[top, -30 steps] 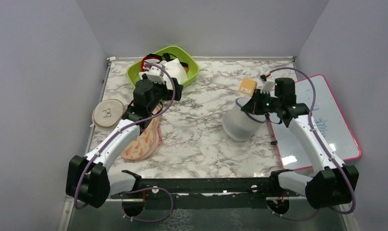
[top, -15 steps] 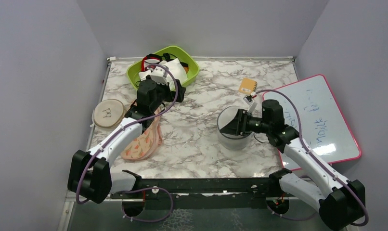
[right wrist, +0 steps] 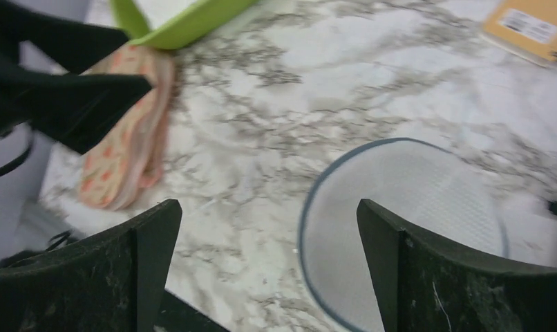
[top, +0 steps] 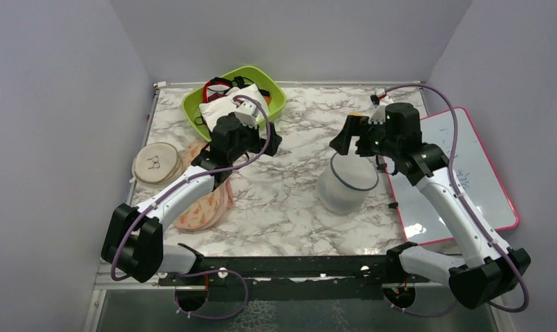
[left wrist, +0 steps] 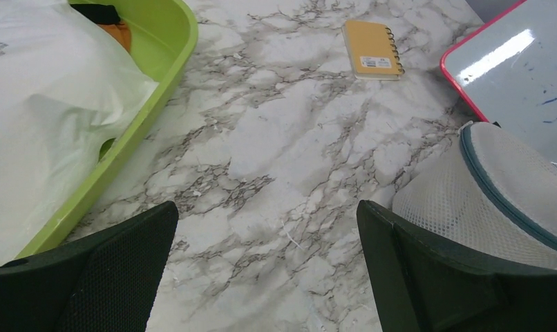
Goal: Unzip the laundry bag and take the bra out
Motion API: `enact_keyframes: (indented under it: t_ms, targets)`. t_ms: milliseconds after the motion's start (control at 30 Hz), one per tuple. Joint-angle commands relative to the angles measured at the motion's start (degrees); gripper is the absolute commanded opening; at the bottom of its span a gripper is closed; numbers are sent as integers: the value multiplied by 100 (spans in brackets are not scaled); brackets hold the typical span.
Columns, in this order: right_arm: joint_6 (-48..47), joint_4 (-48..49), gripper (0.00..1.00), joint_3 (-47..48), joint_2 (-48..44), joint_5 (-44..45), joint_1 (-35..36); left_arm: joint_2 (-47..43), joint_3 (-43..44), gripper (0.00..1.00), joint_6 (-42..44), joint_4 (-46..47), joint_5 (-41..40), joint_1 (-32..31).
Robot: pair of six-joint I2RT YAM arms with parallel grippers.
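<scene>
The bag (top: 346, 185), white mesh with grey-blue at the rim, sits tilted on the tabletop (top: 289, 200) right of centre, just beside the whiteboard (top: 469, 173) that lies along the right edge. It holds no visible item. The right end effector (top: 339, 138) hangs over the bag's far side with its fingers spread wide and nothing between them; in the wrist view the bag lies below the gap, apart from both fingers. The left end effector (top: 267, 138) is also spread wide and empty, above bare marble near the green tray (top: 279, 104) at the far left corner. A flat peach item with an orange print lies outside the bag toward the left edge, partly under the left arm. A beige disc (top: 155, 162) lies at the left edge. A yellow notebook (left wrist: 372, 48) lies beyond the bag.
</scene>
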Motion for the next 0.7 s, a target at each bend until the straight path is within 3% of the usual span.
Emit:
enact_keyframes:
  t_ms: [0, 100, 233, 333, 667]
  targets:
    - [-524, -859, 97, 320, 519, 1110, -646, 150, 349, 99, 172, -166, 257, -203]
    - [-695, -745, 97, 181, 671, 512, -1561, 233, 412, 99, 274, -244, 285, -296]
    - [-847, -543, 97, -211, 855, 143, -2059, 289, 450, 99, 324, -302, 238, -327]
    - [-824, -274, 96, -678, 989, -597, -2532, 291, 458, 99, 327, -301, 232, -341]
    - [-875, -5, 87, -1781, 793, -1393, -2631, 256, 485, 99, 323, -319, 257, -362]
